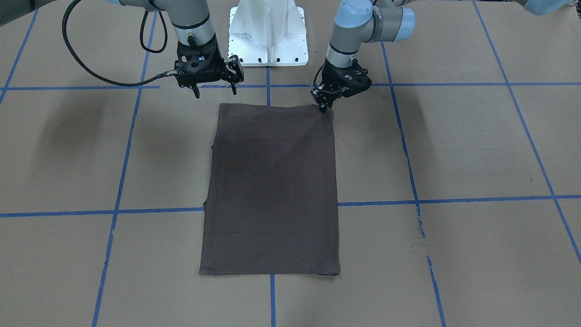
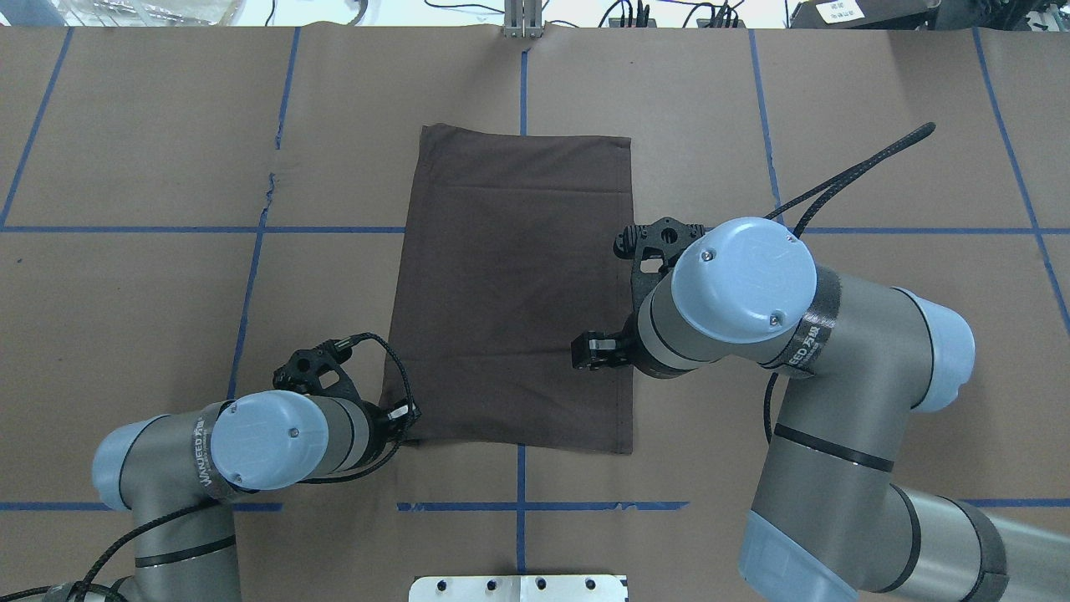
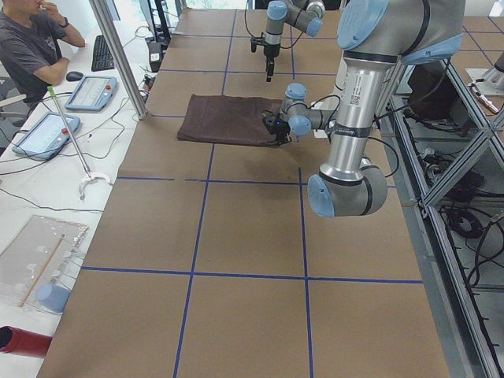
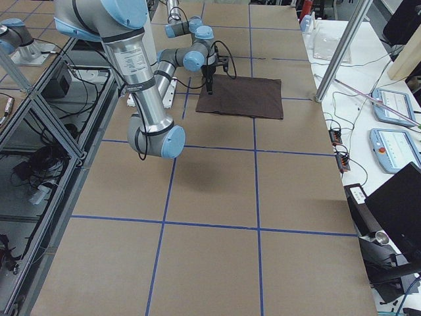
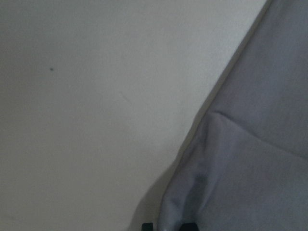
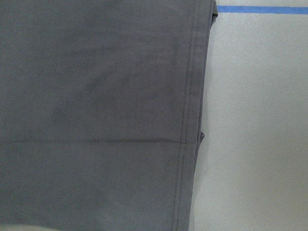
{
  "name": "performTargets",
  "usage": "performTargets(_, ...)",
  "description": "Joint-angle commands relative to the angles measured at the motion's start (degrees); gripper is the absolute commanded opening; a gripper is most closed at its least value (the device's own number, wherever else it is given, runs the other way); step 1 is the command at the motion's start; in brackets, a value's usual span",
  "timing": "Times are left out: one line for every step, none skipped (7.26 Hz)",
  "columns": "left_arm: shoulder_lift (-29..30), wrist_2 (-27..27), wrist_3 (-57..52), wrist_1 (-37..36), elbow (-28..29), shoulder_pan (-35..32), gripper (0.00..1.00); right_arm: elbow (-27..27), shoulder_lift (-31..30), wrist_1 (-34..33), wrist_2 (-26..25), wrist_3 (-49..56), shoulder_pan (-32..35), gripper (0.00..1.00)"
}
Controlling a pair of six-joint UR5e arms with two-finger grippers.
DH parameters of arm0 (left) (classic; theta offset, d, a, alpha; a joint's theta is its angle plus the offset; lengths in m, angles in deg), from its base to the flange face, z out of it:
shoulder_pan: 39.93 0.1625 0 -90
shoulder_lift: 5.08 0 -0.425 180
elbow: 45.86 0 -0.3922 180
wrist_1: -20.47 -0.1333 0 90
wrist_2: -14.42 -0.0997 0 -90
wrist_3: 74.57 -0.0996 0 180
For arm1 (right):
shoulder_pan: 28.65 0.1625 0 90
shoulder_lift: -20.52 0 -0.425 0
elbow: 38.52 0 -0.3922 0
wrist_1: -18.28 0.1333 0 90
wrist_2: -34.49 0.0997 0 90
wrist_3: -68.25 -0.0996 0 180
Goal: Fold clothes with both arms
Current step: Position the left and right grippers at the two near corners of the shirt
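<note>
Front-facing view shows you the dark brown-grey T-shirt (image 1: 272,190) folded flat mid-way across the brown-paper worktop (image 1: 454,150). The black left end effector (image 1: 323,108) is closing on one robot-side corner. The right end effector (image 1: 216,92) hangs beside the other, fingers spread.

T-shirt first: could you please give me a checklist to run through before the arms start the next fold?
1. Robot-side corner held by left gripper: not yet, the wrist view shows T-shirt cloth between fingers still closing.
2. Other robot-side corner held by right gripper: not ok, it hangs open and raised, touching no cloth.
3. T-shirt flat, in a neat rectangle: ok.
4. Both layers caught in the left grasp: cannot tell.
5. Right arm's cable away from the cloth: ok.
</note>
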Motion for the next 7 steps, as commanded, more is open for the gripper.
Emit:
performTargets(0.0, 0.1, -0.7, 0.0, -0.2, 0.2, 0.00, -0.1, 0.0, 0.1, 0.0, -3.5, -0.2, 1.00)
performTargets(-0.1, 0.6, -0.9, 0.0, -0.7, 0.1, 0.00, -0.3, -0.1, 1.0, 0.0, -7.8, -0.9, 1.00)
performTargets(0.1, 0.7, -1.0, -0.1, -2.7, 0.1, 0.00, -0.1, -0.1, 2.8, -0.1, -15.9, -1.6, 1.00)
performTargets(0.0, 0.7, -1.0, -0.1, -3.1, 0.1, 0.00, -1.0, -0.7, 5.5, -0.7, -25.5, -5.0, 1.00)
performTargets(0.0, 0.7, -1.0, 0.0, -3.2, 0.1, 0.00, -1.7, -0.7, 6.3, -1.0, -32.3, -5.5, 1.00)
performTargets(0.2, 0.7, -1.0, 0.0, -3.4, 0.1, 0.00, -2.2, -0.6, 6.3, -1.1, -38.6, -6.1, 1.00)
performTargets(0.3, 0.7, -1.0, 0.0, -3.4, 0.1, 0.00, -4.0, -0.4, 6.5, -3.0, -43.3, -6.2, 1.00)
